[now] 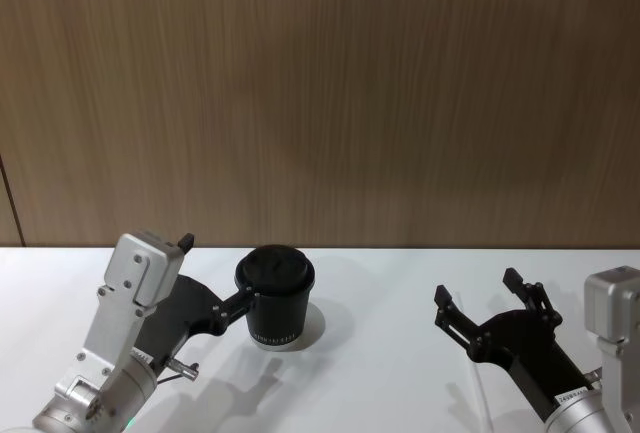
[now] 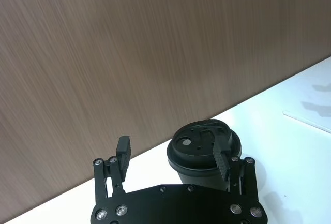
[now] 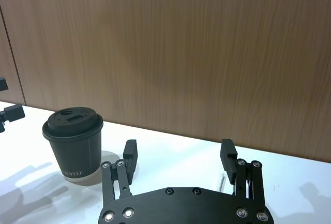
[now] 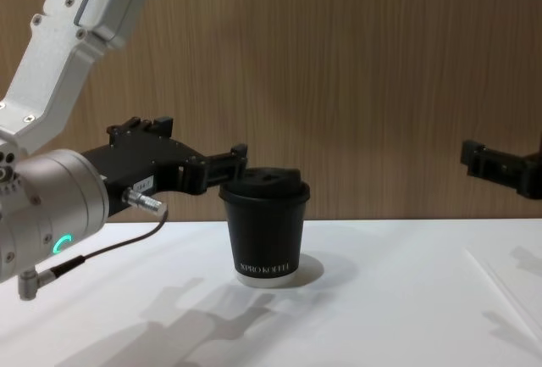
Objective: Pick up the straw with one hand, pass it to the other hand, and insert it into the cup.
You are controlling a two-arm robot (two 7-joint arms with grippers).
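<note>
My right tool (image 1: pixel 477 288) hangs a little above the tabletop (image 1: pixel 380 373) on my right side, its two fingers spread wide with nothing between them. The straw (image 2: pixel 306 121) lies flat on the white surface close by it, well apart from the cup (image 1: pixel 278 303). My left tool (image 1: pixel 218 273) is likewise wide open and empty, sitting next to the cup with one finger right by the lid (whether it actually touches, I cannot tell). I judge the step in hand to be the pick-up, with the grasp not yet made. To do it well I should turn my right wrist so the fingers straddle the straw across its length rather than along it. Then I should come straight down until the tips nearly meet the tabletop, and close slowly, because a thin round straw will likely roll or skate away if one finger reaches it first. I would grip nearer one end than the middle, leaving a long free stretch for my left tool to take at the hand-over. My left tool should also back off from the cup, since a nudge could shift or tip so light a thing.
</note>
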